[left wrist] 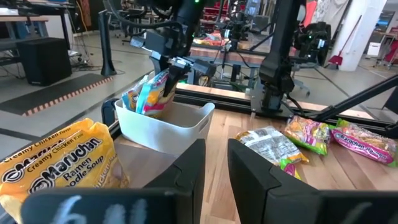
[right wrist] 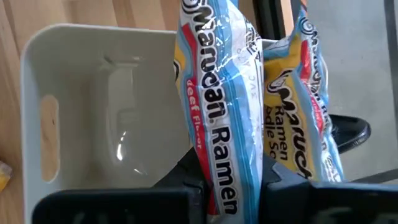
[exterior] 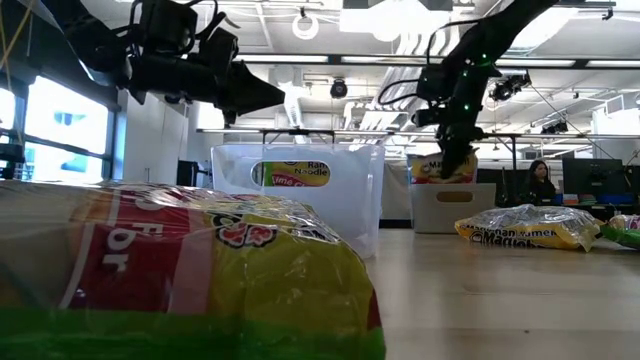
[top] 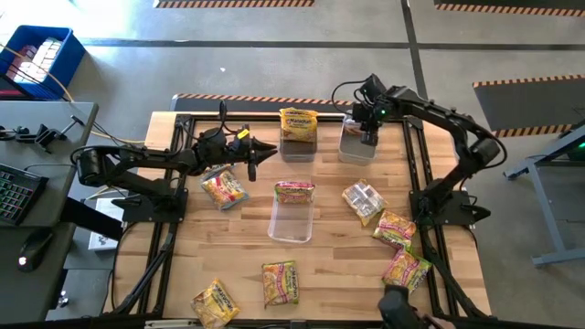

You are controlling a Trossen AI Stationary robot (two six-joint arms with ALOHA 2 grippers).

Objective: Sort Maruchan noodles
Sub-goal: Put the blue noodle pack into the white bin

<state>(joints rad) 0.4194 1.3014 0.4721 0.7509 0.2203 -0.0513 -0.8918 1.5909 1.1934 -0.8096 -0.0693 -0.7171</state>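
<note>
The right gripper (right wrist: 233,177) pinches a blue-and-white crinkly plastic ramen packet (right wrist: 221,93) above the white plastic bin (right wrist: 93,93); the left gripper (top: 265,151), fingers slightly parted, hovers empty over the wooden table (top: 338,274).

Clear bins (top: 291,222) on wooden table (top: 338,274)

Bare tabletop (top: 338,265) is left open just beside the middle bin (top: 292,219); packets (top: 395,228) crowd farther right.

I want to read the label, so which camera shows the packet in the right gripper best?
The right wrist view: the packet fills it, clamped by the right gripper. The left wrist view shows it small over the bin; the high view hides it.
</note>
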